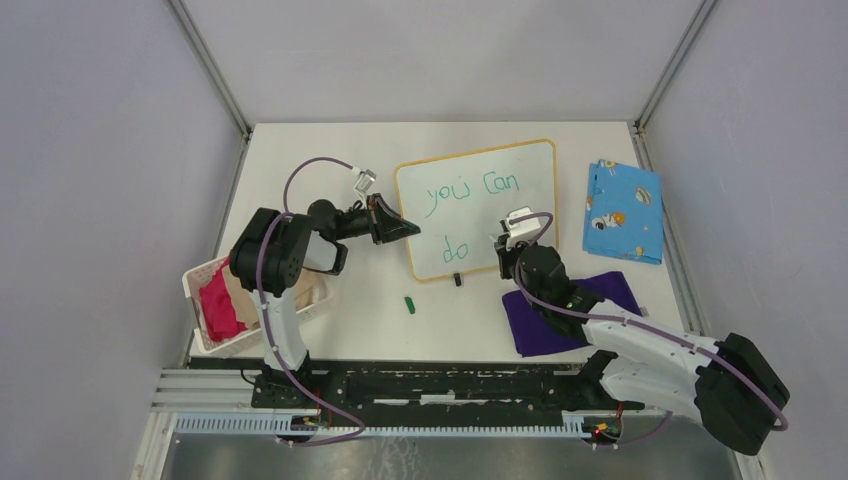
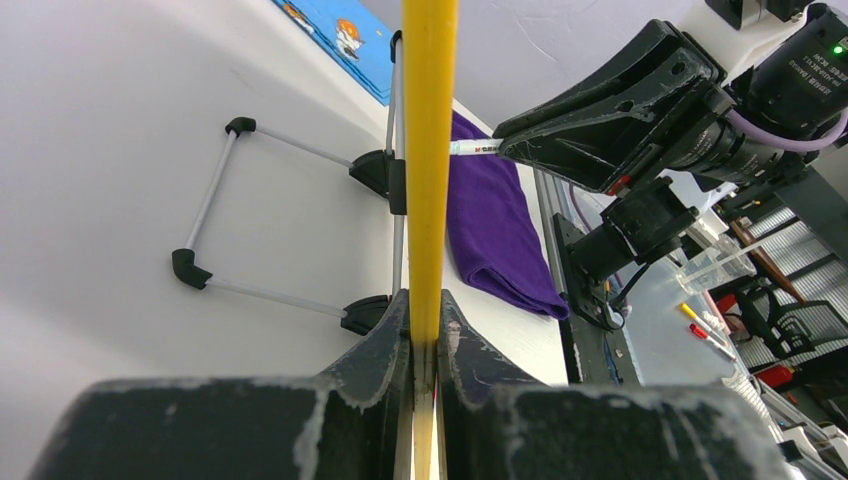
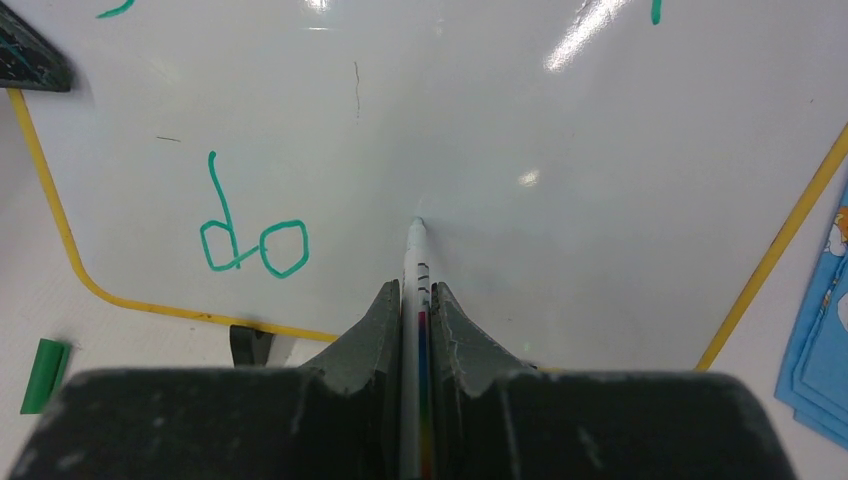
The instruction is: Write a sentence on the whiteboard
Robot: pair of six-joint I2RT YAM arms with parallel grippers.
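Observation:
The whiteboard [image 1: 500, 215] stands tilted on a stand at the middle of the table, with a yellow rim [image 2: 430, 150]. On it the sentence reads "you can" [image 1: 470, 190] in green, with "do" [image 3: 250, 240] on the line below. My left gripper [image 1: 405, 230] is shut on the board's left edge, its fingers [image 2: 390, 340] pinching the rim. My right gripper [image 3: 414, 300] is shut on a white marker [image 3: 413, 255]. The marker's tip is at the board surface, to the right of "do". The same gripper [image 1: 505, 243] sits at the board's lower right.
A green marker cap [image 1: 409, 304] lies on the table in front of the board. A purple cloth [image 1: 545, 320] lies under my right arm, and a blue patterned cloth [image 1: 624, 210] lies right of the board. A white basket [image 1: 200, 285] with pink cloth sits at the left edge. The stand's legs [image 2: 215, 190] reach out behind the board.

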